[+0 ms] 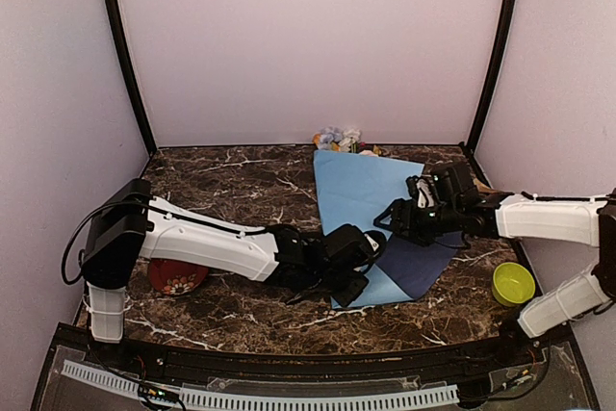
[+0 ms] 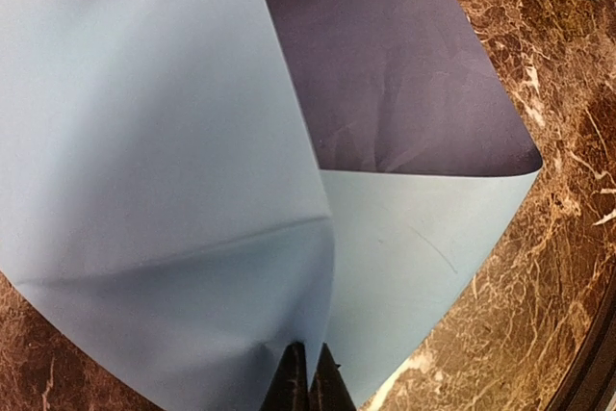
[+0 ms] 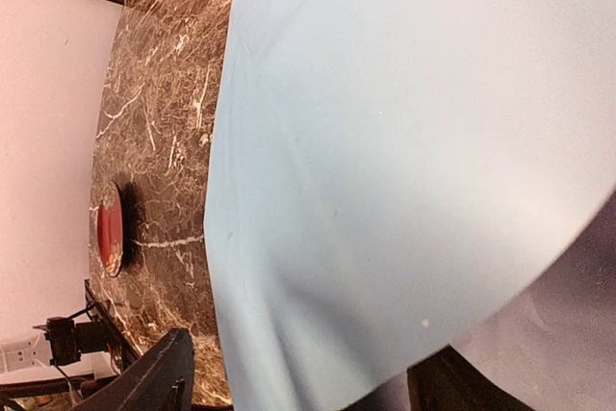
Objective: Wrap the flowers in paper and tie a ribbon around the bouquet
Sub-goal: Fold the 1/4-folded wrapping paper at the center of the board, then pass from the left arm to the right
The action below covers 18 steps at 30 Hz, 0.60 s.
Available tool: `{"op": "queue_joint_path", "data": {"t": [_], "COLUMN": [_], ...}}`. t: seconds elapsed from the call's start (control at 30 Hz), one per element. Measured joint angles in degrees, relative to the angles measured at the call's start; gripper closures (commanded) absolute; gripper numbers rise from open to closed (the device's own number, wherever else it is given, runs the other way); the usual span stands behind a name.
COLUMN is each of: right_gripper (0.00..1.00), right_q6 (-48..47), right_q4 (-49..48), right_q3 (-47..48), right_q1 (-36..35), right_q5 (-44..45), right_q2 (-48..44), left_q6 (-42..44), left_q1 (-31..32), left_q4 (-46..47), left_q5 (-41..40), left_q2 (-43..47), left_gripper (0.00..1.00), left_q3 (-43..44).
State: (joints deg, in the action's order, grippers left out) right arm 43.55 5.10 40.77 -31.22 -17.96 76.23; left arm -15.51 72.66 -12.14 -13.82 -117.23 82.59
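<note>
Paper [image 1: 361, 190] — near corner in left gripper [image 2: 308, 361]; marble table [image 1: 241, 180] beyond edges

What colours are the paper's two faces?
Light blue and dark navy; the paper shows best in left wrist view.

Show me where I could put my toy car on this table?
The far-left marble is bare, between the back wall, the left arm and the paper. The near middle is crowded with arms and paper; the flowers sit behind it.
</note>
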Motion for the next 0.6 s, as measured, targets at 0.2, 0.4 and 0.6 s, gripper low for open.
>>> {"op": "queue_joint_path", "data": {"t": [0.2, 0.4, 0.6], "right_gripper": [0.95, 1.0, 1.0], "right_q6": [-0.57, -3.1, -6.93], "right_q4": [-3.61, -3.13, -1.03], "right_q3": [0.26, 0.59, 1.38], "right_q1": [0.0, 1.01, 2.95], "right_q5": [-3.21, -2.47, -0.52], "right_q2": [3.52, 4.81, 5.68], "left_q6": [0.39, 1.29, 3.56], "left_q1": [0.0, 0.0, 0.5], "left_q4": [0.0, 0.13, 3.15], "left_q5": [0.57, 1.6, 3.65], "left_q2": [0.0, -0.11, 0.42], "left_gripper": [1.0, 0.8, 0.59], "left_q3": [0.0, 0.63, -0.33]}}
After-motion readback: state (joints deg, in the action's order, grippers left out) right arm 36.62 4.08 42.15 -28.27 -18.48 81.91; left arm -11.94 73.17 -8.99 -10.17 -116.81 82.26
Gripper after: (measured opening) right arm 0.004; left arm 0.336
